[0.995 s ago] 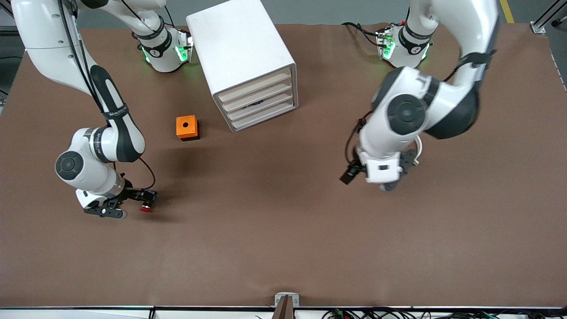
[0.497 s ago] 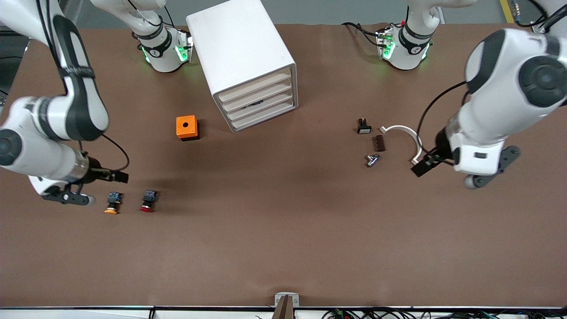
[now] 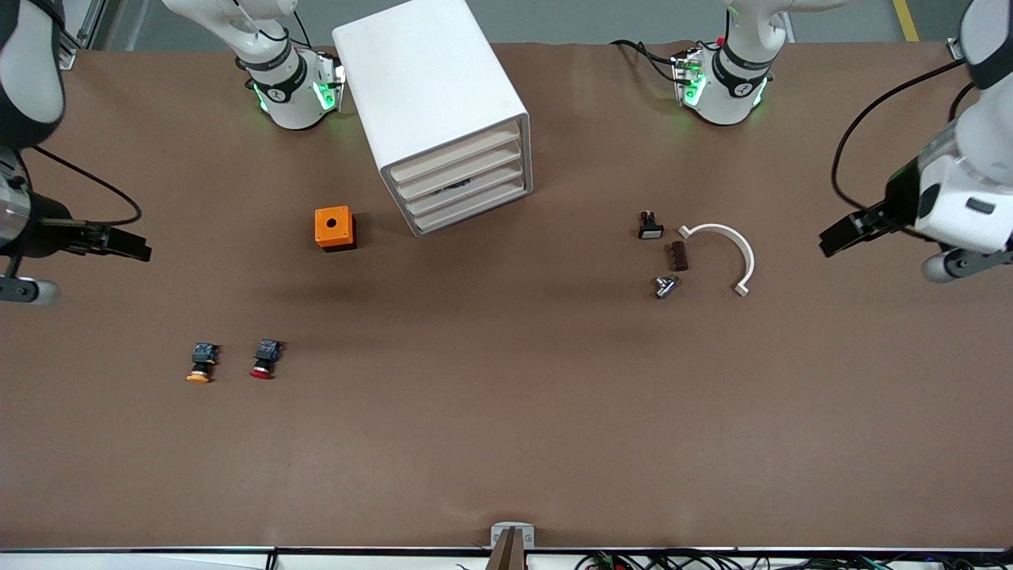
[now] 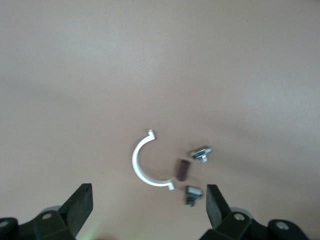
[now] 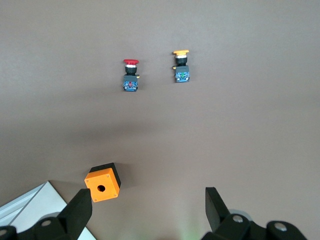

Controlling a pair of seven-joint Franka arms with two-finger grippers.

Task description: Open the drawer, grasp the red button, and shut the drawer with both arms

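Note:
The white cabinet (image 3: pixel 431 87) stands near the robots' bases; its top drawer (image 3: pixel 455 153) sits flush with the three below it. The red-capped button (image 3: pixel 263 359) lies on the table toward the right arm's end and also shows in the right wrist view (image 5: pixel 131 75). My right gripper (image 5: pixel 147 200) is open and empty, high above the table at the right arm's end (image 3: pixel 20 289). My left gripper (image 4: pixel 147 200) is open and empty, high above the left arm's end (image 3: pixel 946 265).
An orange-capped button (image 3: pixel 200 362) lies beside the red one. An orange box with a hole (image 3: pixel 334 228) stands close by the cabinet, toward the right arm's end. A white curved clamp (image 3: pixel 724 245), a brown piece (image 3: pixel 677 255), a metal bolt (image 3: pixel 665 286) and a small black switch (image 3: pixel 650 226) lie toward the left arm's end.
My right gripper has left the red button lying on the table and drawn back to the table's end. My left gripper has moved off the small parts to its own end.

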